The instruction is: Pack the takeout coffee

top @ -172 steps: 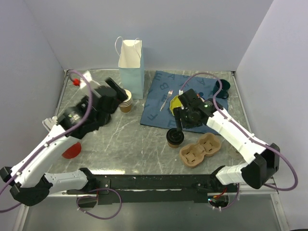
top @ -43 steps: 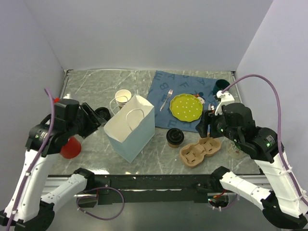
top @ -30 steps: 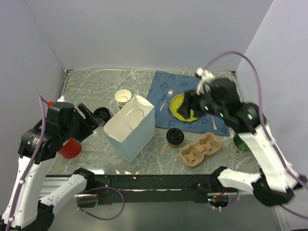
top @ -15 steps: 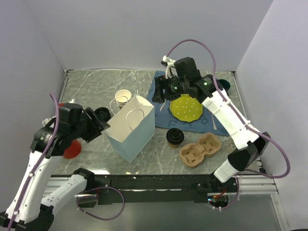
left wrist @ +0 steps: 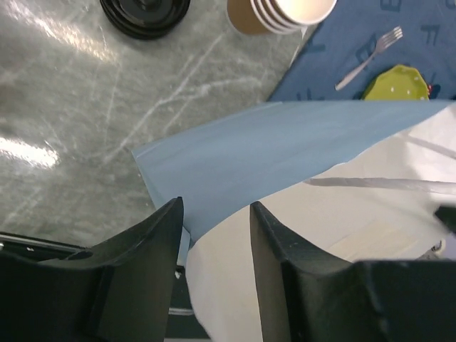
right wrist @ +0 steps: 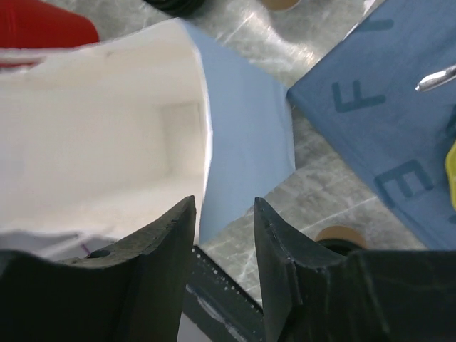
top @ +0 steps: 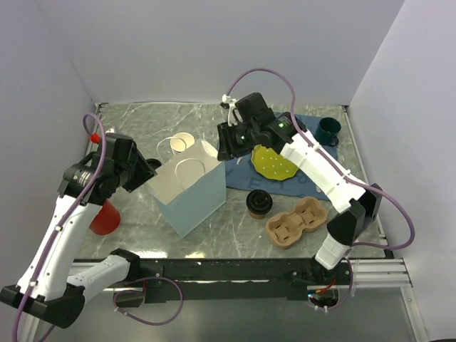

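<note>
**Two grippers at the bag, coffee not packed yet**

Both arms are on the light blue paper bag [top: 191, 203], which stands upright with its mouth open in the middle of the marble table [top: 142, 121]. The white inside looks bare from the right wrist view.

The left gripper [left wrist: 215, 211] sits at the bag's left rim. Its fingers straddle the paper edge with a clear gap between them, so it reads as released, not pinching.

Same deal for the right gripper [right wrist: 224, 206]. That arm reaches across from the right to the bag's far right corner. The rim runs into the gap between the jaws, and they stand apart, with no clamp on the paper that I can see.

The takeout coffee [top: 258, 203] stands upright on the table just right of the bag and apart from it, black lid on. It's at the near edge of the blue cloth [right wrist: 370, 142], with the cardboard cup carrier [top: 298, 222] just beside it on the near right. Neither gripper is anywhere near it.

Other stuff:
- a yellow-green plate [top: 273, 164] and a fork [left wrist: 369, 55] on the cloth
- a dark green mug [top: 328, 130] at the far right
- a stack of paper cups [left wrist: 281, 14] just beyond the bag
- black lids [left wrist: 144, 8] left of that stack
- a red object [top: 105, 217] by the left arm
</note>
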### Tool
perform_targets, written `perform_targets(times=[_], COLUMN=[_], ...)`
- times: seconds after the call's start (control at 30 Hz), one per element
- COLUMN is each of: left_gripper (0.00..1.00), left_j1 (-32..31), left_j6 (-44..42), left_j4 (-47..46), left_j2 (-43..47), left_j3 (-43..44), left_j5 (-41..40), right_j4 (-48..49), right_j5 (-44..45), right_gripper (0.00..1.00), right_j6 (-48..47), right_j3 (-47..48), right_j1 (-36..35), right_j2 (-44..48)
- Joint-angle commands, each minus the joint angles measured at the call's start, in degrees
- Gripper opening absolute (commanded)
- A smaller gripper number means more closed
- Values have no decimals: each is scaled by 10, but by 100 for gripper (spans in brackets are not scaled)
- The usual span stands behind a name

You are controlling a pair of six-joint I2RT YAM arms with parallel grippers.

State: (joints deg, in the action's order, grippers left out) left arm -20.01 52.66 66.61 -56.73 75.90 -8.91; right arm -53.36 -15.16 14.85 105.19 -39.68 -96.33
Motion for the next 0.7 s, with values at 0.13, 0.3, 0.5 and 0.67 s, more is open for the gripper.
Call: perform_targets(times=[0.13, 0.3, 0.5, 0.67], left_gripper=[55, 70, 80, 77], left_j1=[0, 0, 0, -1], left_j6=[-41, -60, -34, 9], left_j4=[-39, -47, 49, 89], left_j2=[-21, -27, -43, -7], left_j3=[52, 66, 123, 96], left_j5=[-25, -1, -19, -2], right_j4=[-36, -54, -73, -54], right_j5=[58, 72, 96, 195], right_gripper=[45, 45, 47, 44], right_j6=[78, 119, 113, 148], right_j3=[-70, -101, -64, -102], right_j1=[-41, -41, -41, -23], right_j2=[119, 167, 200, 253])
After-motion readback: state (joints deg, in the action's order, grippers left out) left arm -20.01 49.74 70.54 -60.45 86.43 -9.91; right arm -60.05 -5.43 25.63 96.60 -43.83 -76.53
